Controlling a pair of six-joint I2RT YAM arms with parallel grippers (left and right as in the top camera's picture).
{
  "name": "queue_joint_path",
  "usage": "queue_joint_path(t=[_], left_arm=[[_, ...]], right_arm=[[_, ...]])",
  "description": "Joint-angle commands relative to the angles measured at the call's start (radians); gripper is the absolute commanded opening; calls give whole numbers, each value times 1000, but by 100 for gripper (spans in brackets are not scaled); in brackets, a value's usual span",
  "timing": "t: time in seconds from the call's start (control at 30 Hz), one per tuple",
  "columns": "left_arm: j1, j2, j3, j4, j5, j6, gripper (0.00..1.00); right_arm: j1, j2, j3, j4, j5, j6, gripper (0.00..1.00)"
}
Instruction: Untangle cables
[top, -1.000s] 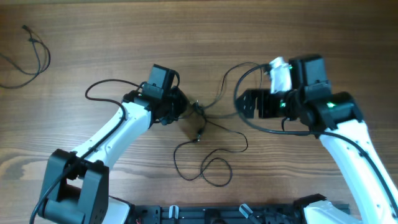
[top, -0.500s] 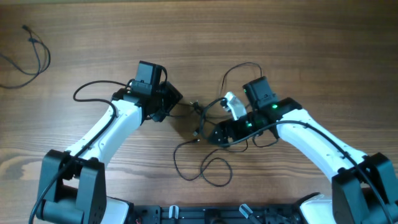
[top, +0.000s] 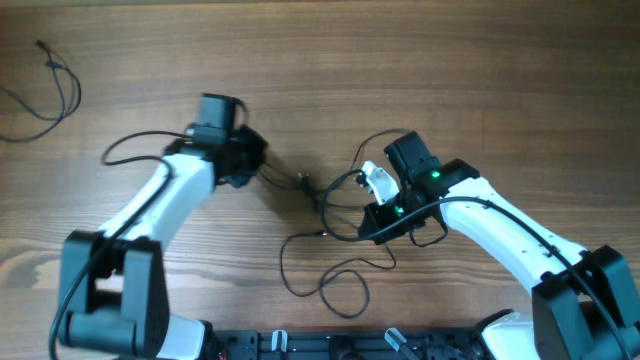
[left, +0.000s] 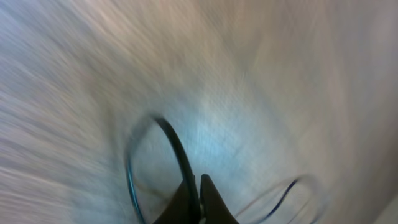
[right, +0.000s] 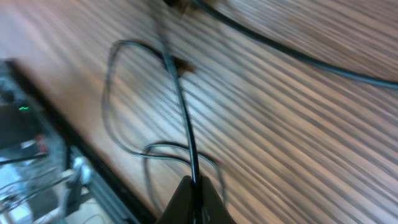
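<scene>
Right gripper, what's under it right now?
Under the right gripper: wooden table and the thin cables, one pinched in its shut jaws. Overhead, the gripper covers that pinch.

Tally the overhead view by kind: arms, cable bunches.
Robot arms: 2 (left arm, right arm)
Bunch of tangled cables, centre: 1, strands uncountable
Lone separate cable, top left: 1
Total: 4
</scene>
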Motion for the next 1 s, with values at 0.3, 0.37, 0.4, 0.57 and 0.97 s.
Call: queue_joint_path(t=[0.3, 0.37, 0.4, 0.57, 0.97], left_arm=[[503, -237, 27, -238, -14, 74, 4], [519, -237, 27, -257, -14, 73, 4], [518, -237, 27, -257, -12, 73, 4], [436, -237, 27, -255, 72, 74, 5], [359, -235, 27, -230, 23, 127, 79]], right_arm=[[-631, -402, 145, -92, 217, 177, 5], [-659, -420, 145, -97, 175, 176, 4], [-655, -418, 145, -100, 145, 162, 4], [-505, -370, 143, -19, -153, 6, 4], [61, -203, 144, 168, 263, 125, 100]])
